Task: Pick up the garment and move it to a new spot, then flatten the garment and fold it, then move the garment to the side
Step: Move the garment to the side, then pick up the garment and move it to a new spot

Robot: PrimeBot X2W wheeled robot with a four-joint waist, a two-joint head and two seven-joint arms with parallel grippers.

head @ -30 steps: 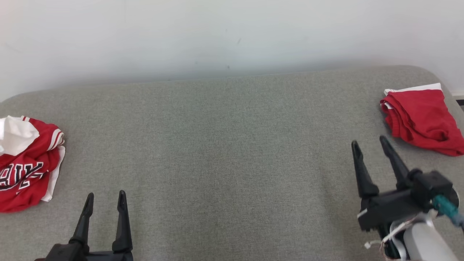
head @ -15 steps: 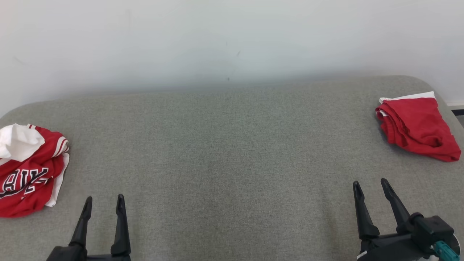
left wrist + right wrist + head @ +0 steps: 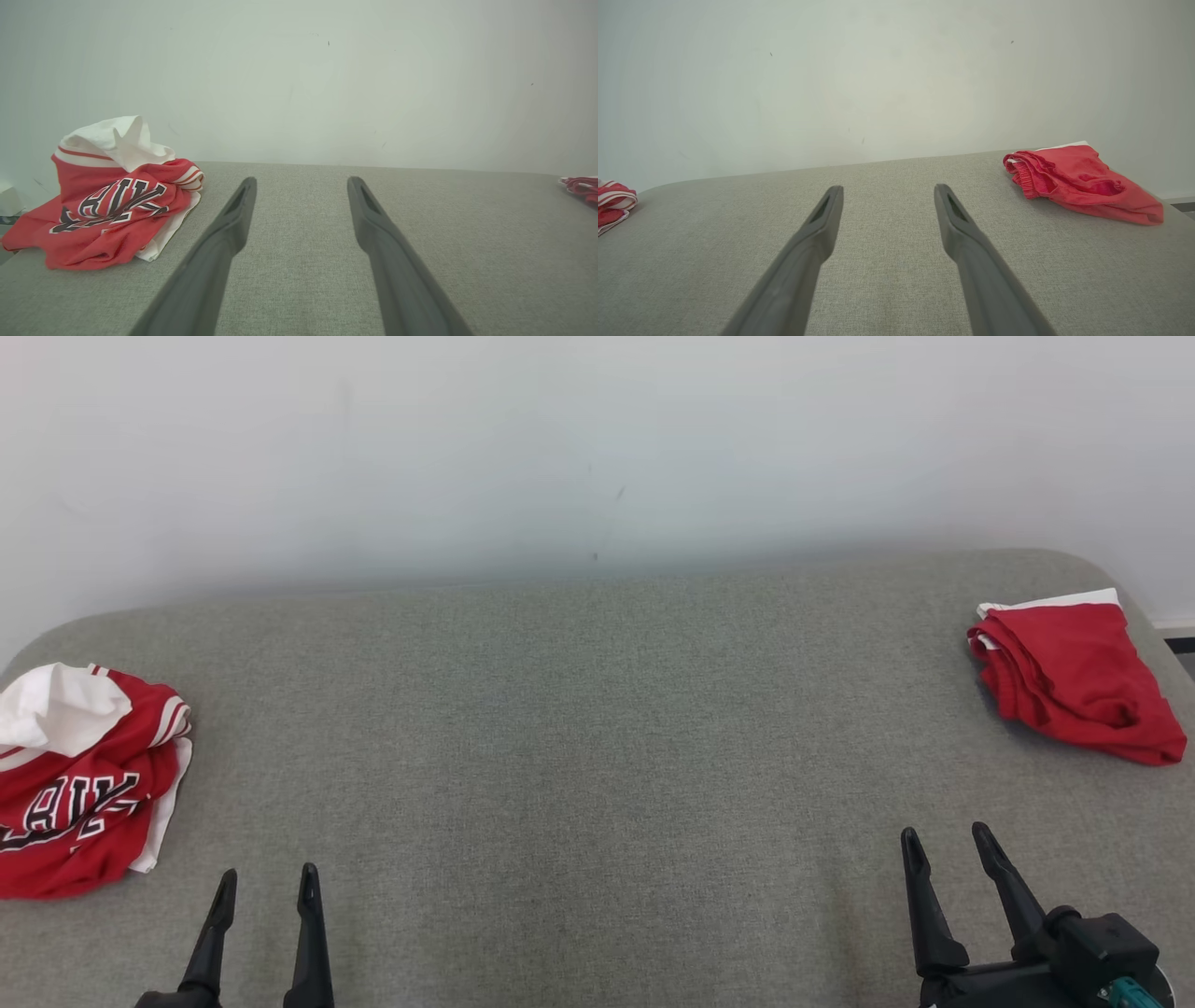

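Pulled back low, right fingers [image 3: 924, 901] match left fingers [image 3: 213, 933]: pointing forward, spread wide, empty.

crumpled red jersey [image 3: 84, 784] with white trim and black-and-white lettering, heaped at the left edge, white part bunched on its far side, folded red garment [image 3: 1074, 677] with a white edge, far right, well apart

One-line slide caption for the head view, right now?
Left gripper and right gripper open, empty, over grey surface; jersey crumpled far left, red garment folded far right.
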